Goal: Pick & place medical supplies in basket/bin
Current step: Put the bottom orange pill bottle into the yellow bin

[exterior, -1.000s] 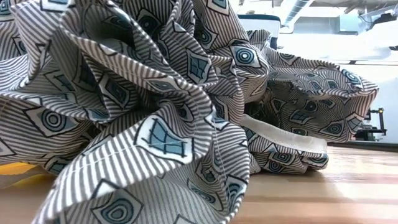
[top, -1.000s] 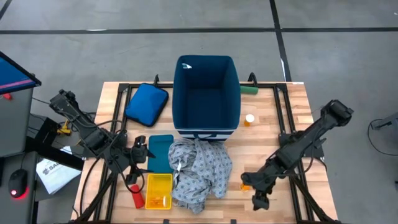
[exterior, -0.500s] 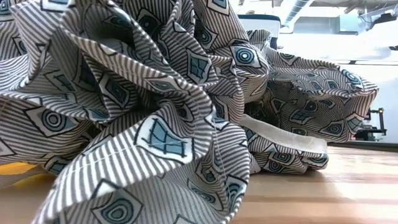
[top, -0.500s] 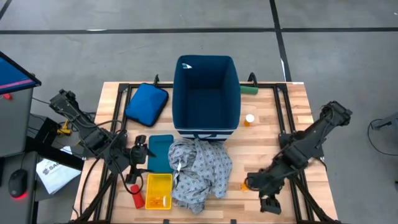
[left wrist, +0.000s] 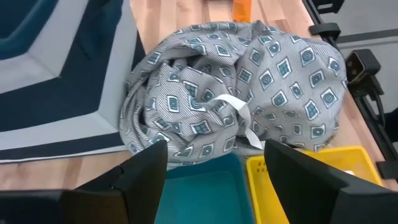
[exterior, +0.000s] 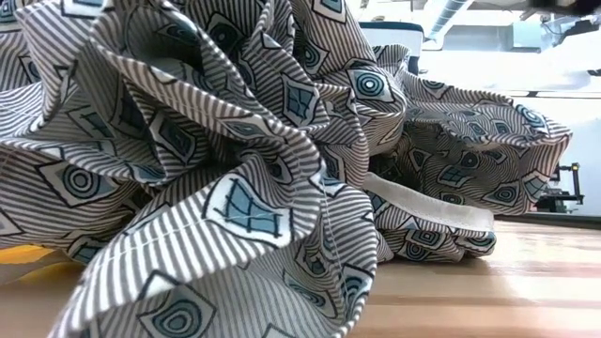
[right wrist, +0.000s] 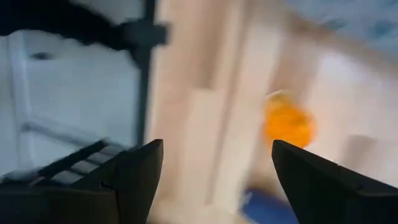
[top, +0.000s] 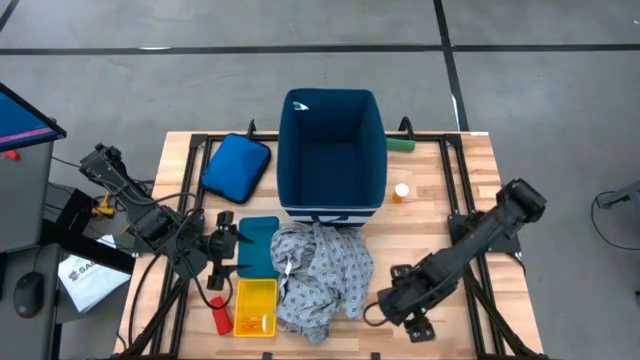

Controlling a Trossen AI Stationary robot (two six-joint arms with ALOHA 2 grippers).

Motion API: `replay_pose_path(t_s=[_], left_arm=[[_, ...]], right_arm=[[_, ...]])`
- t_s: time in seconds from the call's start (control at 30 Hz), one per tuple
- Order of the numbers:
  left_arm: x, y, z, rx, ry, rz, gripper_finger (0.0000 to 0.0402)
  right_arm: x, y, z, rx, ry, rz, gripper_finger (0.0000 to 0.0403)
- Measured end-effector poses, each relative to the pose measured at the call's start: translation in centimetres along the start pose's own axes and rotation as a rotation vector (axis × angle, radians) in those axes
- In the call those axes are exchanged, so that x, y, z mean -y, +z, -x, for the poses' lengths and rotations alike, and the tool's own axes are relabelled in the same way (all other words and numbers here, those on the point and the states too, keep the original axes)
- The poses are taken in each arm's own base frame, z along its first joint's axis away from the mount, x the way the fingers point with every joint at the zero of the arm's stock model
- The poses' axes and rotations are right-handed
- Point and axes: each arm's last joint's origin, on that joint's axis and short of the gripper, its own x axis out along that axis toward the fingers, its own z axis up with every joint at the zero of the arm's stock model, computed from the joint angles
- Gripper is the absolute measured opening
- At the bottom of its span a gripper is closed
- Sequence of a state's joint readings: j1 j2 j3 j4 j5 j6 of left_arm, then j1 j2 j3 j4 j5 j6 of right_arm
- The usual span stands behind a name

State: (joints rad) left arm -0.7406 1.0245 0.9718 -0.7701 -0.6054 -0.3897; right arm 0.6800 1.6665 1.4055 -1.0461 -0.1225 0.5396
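Right claw (top: pixel 388 303) hung wide and empty beside the crumpled grey patterned cloth gown (top: pixel 320 275), probably lining up the small orange pill bottle (right wrist: pixel 287 120); left claw (left wrist: pixel 211 168) waited, spread.

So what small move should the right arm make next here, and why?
Probably ease the open right gripper onto the small orange pill bottle and close. That bottle lies on the wooden table just ahead of the gripper, beside the grey patterned cloth gown, still ungrasped.
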Motion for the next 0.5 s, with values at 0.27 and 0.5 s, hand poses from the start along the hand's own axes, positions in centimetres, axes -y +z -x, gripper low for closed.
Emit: replay_pose_path(t_s=[0.27,0.5], left_arm=[[-0.1,0.0,0.0,0.007,0.019,0.003,0.0254],[-0.1,0.0,0.0,0.01,0.025,0.002,0.0254]], right_arm=[[0.9,-1.6,0.2,-0.003,-0.226,-0.011,0.0297],[0.8,-2.1,-1.5,0.012,-0.215,-0.05,0.0297]])
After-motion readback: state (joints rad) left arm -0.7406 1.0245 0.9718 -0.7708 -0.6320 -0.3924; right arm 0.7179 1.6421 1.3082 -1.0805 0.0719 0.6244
